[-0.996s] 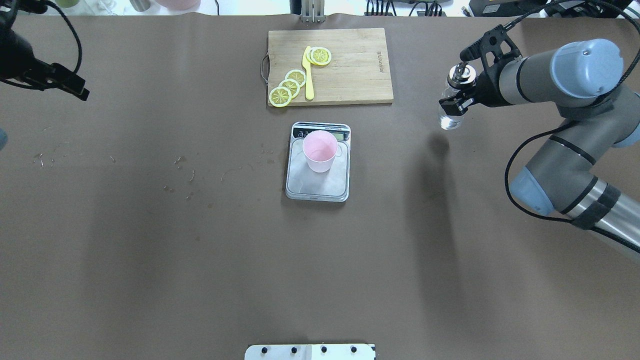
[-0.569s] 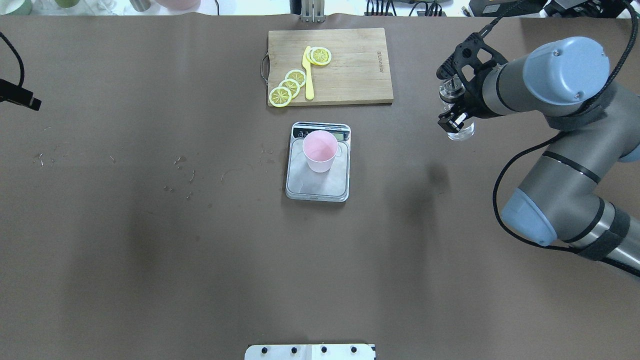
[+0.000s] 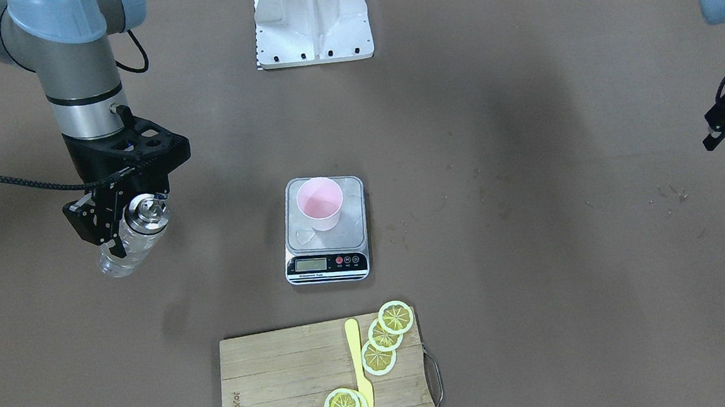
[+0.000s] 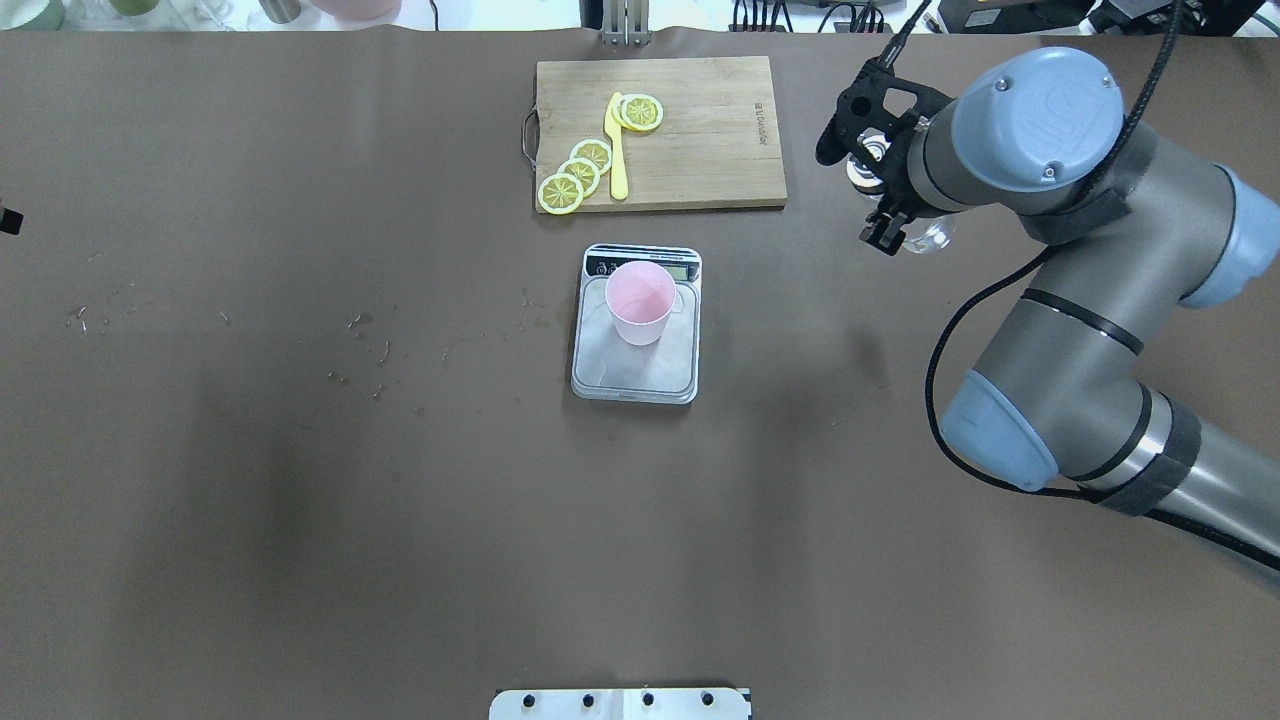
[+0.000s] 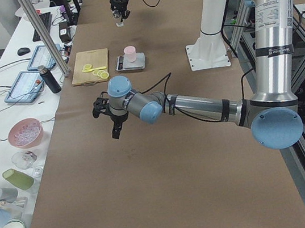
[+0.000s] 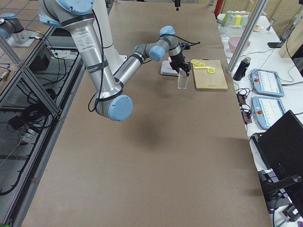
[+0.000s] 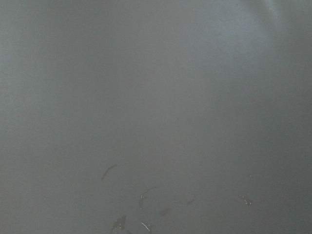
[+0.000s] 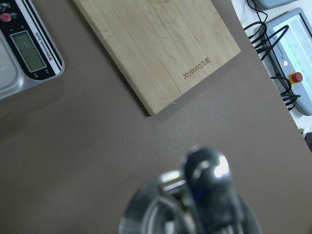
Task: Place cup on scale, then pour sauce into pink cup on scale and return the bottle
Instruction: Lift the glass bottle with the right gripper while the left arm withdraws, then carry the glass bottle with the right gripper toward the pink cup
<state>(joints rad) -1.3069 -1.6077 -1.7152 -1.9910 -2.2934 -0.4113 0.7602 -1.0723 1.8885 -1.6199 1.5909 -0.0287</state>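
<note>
Right fingers (image 3: 109,229) clamp the bottle (image 3: 124,254), plain in front view, half hidden overhead; left fingers (image 3: 715,136) spread, empty, nearly off-frame overhead.

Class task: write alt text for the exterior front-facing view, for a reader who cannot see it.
The right gripper, at the view's left, holds a clear glass bottle above the brown table, apart from a pink cup standing on a scale. A cutting board with lemon slices lies nearest the camera.
</note>
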